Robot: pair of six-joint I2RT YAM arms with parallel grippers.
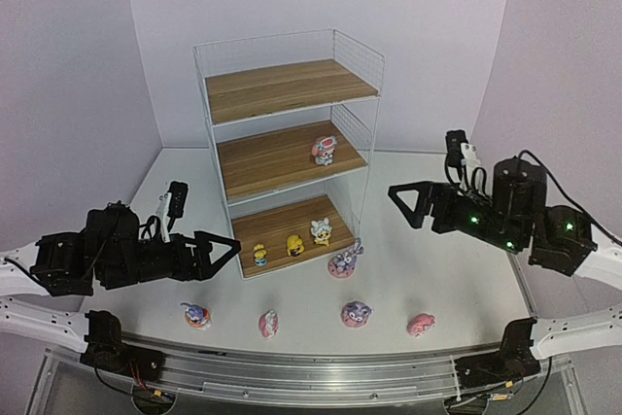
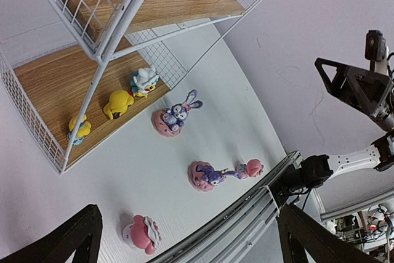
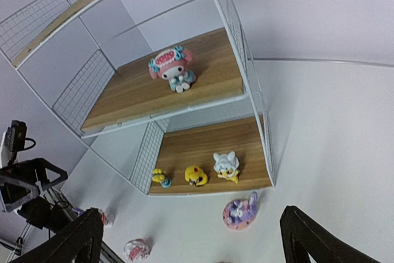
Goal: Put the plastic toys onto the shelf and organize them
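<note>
The shelf [image 1: 292, 89] stands mid-table. One pink-and-white hatted figure [image 1: 324, 150] sits on its middle board. Three yellow/white toys [image 1: 295, 245] stand on the bottom board. A purple bunny [image 1: 344, 260] lies on the table just in front of the shelf. Near the front edge lie a bunny [image 1: 196, 315], a pink figure [image 1: 268, 323], a bunny [image 1: 356, 313] and a pink figure [image 1: 421, 324]. My left gripper [image 1: 225, 252] is open and empty, left of the shelf's foot. My right gripper [image 1: 400, 199] is open and empty, right of the shelf.
The top board [image 1: 282, 85] holds nothing. A metal rail [image 1: 311, 362] runs along the table's near edge. Purple walls close in the back and sides. The left wrist view shows the front-row toys [image 2: 206, 175] below the open fingers [image 2: 61, 238].
</note>
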